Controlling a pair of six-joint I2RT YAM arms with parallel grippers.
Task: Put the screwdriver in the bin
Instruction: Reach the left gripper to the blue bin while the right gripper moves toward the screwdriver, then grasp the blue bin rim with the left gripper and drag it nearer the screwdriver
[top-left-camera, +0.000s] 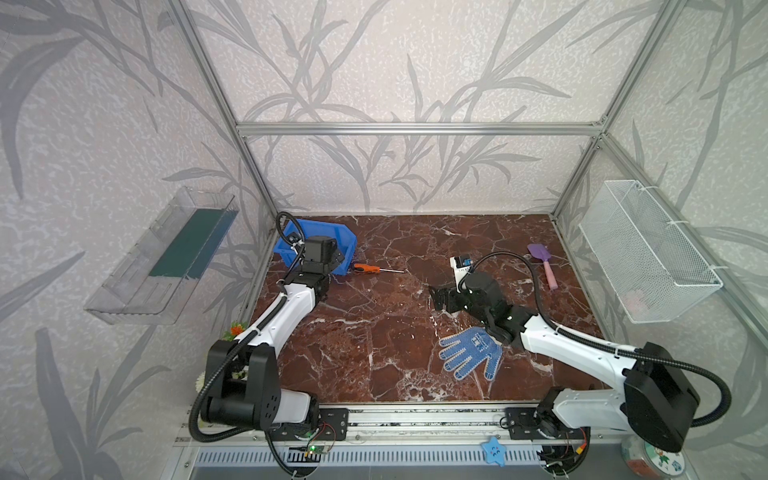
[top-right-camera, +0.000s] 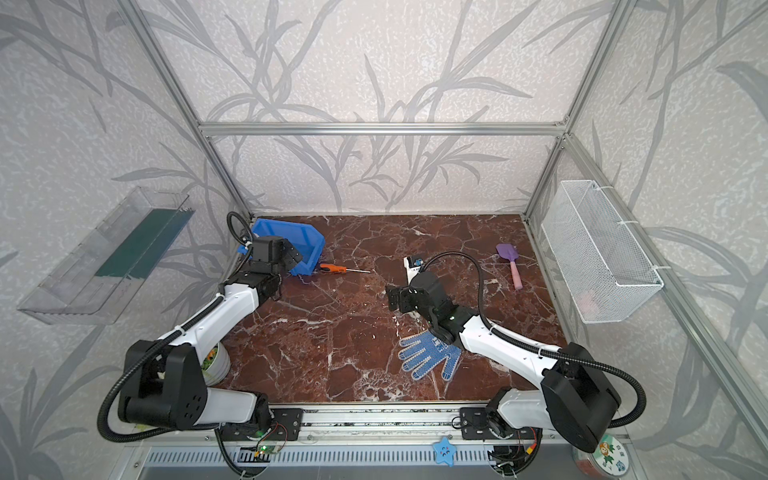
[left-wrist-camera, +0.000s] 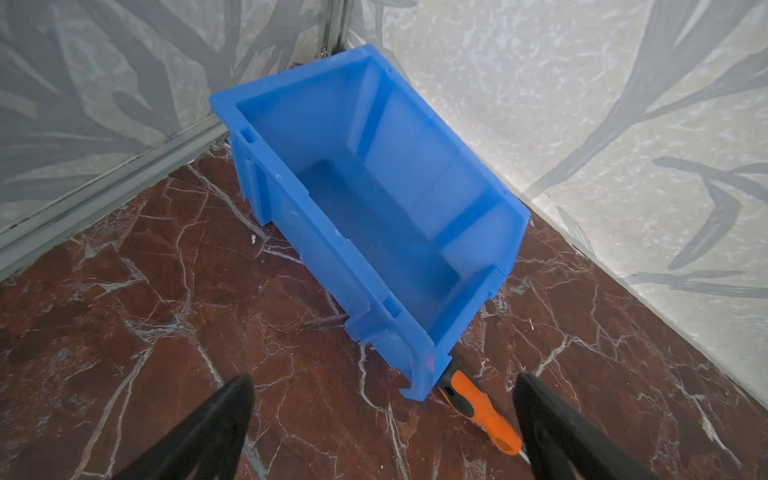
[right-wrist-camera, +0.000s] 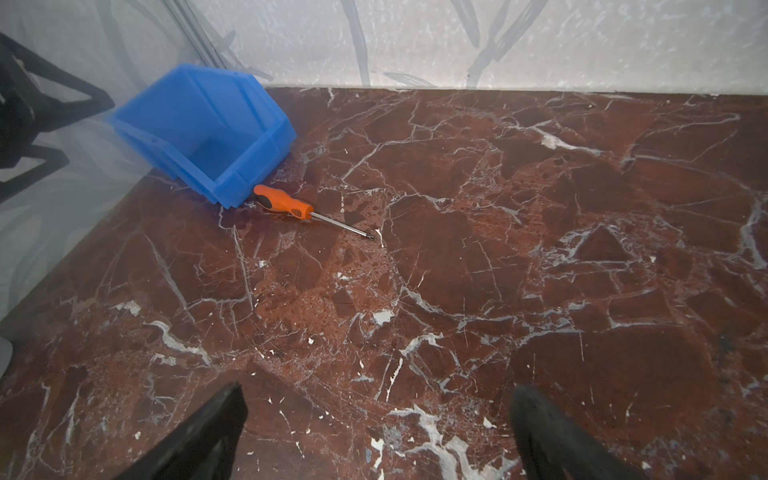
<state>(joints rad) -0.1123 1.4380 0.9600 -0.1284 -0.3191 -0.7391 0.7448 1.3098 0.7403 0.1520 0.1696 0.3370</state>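
Note:
The screwdriver, orange and black handle with a thin silver shaft, lies flat on the marble floor, its handle end touching the lowered front corner of the blue bin. The bin sits in the far left corner with nothing in it. My left gripper is open over the bin's front corner; in the left wrist view the handle lies just inside one finger. My right gripper is open over bare floor mid-table, facing the screwdriver and bin.
A blue dotted glove lies under the right arm. A purple-and-pink toy spatula lies at the far right. A white mesh basket and a clear tray hang on the side walls.

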